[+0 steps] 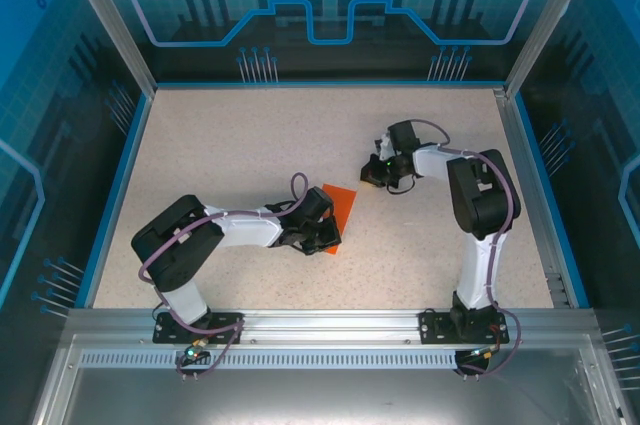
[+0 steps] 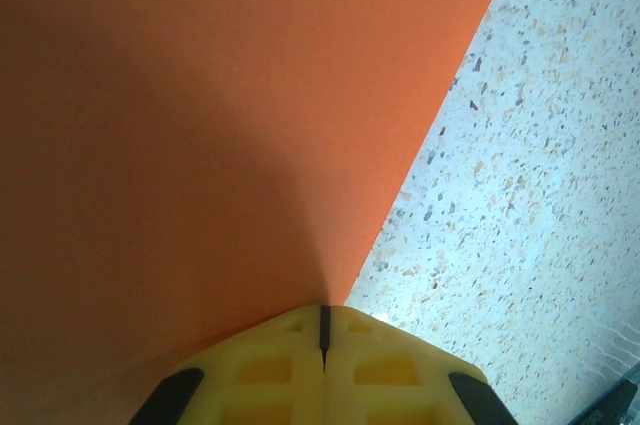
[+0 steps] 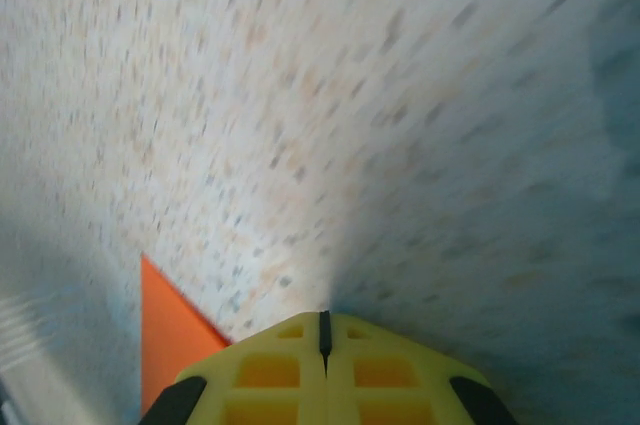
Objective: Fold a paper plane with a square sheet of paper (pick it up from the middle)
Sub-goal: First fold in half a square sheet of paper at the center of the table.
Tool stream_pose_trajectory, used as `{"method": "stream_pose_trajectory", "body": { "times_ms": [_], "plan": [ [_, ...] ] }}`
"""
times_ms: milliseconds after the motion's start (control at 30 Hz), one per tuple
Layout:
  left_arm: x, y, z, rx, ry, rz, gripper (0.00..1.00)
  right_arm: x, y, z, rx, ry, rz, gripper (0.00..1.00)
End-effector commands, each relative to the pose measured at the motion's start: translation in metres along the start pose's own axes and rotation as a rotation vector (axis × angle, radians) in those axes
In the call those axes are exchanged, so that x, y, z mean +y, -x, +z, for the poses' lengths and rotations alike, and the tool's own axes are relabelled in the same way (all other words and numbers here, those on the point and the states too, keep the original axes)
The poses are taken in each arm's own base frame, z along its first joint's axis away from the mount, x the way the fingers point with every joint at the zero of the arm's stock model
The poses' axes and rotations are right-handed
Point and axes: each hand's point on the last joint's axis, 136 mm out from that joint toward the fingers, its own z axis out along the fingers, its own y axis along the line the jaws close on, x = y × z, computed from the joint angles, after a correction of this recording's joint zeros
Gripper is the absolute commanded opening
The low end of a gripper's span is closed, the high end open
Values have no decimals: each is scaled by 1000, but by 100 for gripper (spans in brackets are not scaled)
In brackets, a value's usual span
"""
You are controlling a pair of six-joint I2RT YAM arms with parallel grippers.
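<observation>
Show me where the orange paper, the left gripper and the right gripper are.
orange paper (image 1: 343, 205): top external view, its bare far half.
left gripper (image 2: 323, 323): left wrist view, seam between shut fingertips.
right gripper (image 3: 323, 330): right wrist view, seam between shut fingertips.

Paper sheet (image 1: 341, 203) partly hidden under left claw (image 1: 322, 236); cut off top and left in left wrist view. Desk (image 3: 400, 125) motion-blurred at right wrist.

Orange paper (image 1: 343, 207) on speckled beige table (image 1: 230, 145) (blue-rimmed).
</observation>
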Motion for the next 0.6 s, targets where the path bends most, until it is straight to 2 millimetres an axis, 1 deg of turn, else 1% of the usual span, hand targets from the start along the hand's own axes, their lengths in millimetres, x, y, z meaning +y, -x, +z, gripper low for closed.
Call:
{"method": "stream_pose_trajectory", "body": {
  "times_ms": [0, 33, 67, 133, 200, 300, 367, 467, 567],
  "plan": [
    [52, -32, 3, 120, 185, -58, 0, 21, 4, -26, -63, 21, -59, 0],
    [51, -31, 2, 117, 183, -56, 0, 28, -3, -29, -57, 43, -68, 0],
    [49, -30, 2, 114, 179, -53, 0, 35, -15, -29, -41, 68, -74, 1],
    [45, -28, 1, 110, 172, -45, 0, 45, -37, -27, -6, 107, -77, 0],
    [40, -26, -1, 103, 164, -30, 0, 52, -57, -21, 34, 147, -71, 1],
    [33, -21, -3, 88, 152, -14, 0, 55, -77, -9, 84, 161, -71, 1],
    [28, -19, -4, 84, 142, -4, 0, 52, -84, 1, 113, 144, -74, 1],
    [18, -14, -5, 78, 119, 14, 0, 41, -88, 12, 145, 113, -61, 0],
    [5, -7, -9, 72, 78, 39, 0, 31, -89, 17, 155, 76, -57, 0]
  ]
}}
